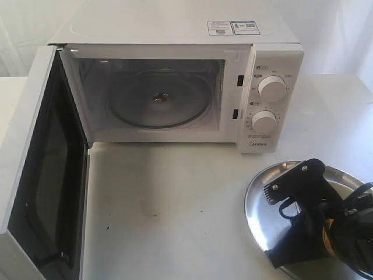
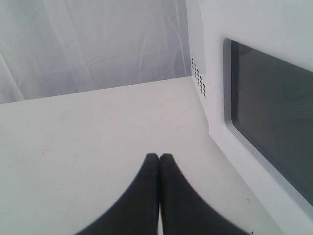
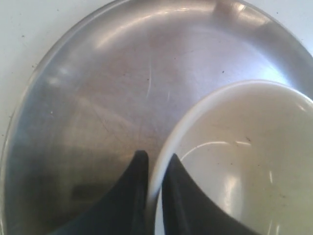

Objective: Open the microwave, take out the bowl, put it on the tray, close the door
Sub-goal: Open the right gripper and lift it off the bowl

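The white microwave [image 1: 175,32] stands at the back of the table, its cavity holding only the glass turntable [image 1: 157,100]. Its door [image 1: 32,146] is swung wide to the left. In the left wrist view my left gripper [image 2: 159,157] is shut and empty over the table, beside the door [image 2: 215,73] and its dark window. My right gripper [image 3: 155,161] is shut on the rim of the cream bowl [image 3: 244,161], one finger inside and one outside. The bowl sits low over the silver tray [image 3: 122,83]; whether they touch I cannot tell. In the exterior view my right arm [image 1: 300,198] hides the bowl above the tray [image 1: 259,204].
Two round dials [image 1: 271,88] sit on the microwave's right panel. The white table [image 1: 163,204] stretches between door and tray. The tray lies near the table's front right corner. A white cloth backdrop [image 2: 88,44] hangs behind.
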You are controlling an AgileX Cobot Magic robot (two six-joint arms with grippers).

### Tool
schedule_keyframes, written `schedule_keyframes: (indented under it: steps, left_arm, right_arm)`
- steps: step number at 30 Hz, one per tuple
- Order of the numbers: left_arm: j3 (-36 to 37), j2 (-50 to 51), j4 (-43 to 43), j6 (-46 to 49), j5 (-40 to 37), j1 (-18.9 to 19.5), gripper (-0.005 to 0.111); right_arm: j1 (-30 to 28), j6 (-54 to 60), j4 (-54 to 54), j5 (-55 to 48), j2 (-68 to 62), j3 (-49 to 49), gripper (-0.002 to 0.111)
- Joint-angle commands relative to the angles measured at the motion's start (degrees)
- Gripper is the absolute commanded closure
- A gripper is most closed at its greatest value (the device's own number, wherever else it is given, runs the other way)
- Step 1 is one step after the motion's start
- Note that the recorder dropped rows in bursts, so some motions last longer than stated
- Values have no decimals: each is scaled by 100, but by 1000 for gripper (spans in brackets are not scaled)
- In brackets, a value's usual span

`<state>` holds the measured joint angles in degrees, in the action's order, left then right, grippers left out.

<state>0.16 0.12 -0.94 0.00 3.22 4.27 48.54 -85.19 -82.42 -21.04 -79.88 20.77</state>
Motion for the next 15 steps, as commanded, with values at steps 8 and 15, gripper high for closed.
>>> schedule_keyframes:
  steps: [8,15]
  left_arm:
    - [-16,-12,44,0,22,-7,107]
    - [-16,-12,44,0,22,-7,107]
  right_arm:
    - [-9,-691,-238,-387,16,-19,58]
    - [133,-855,-354,564,1171,-19,61]
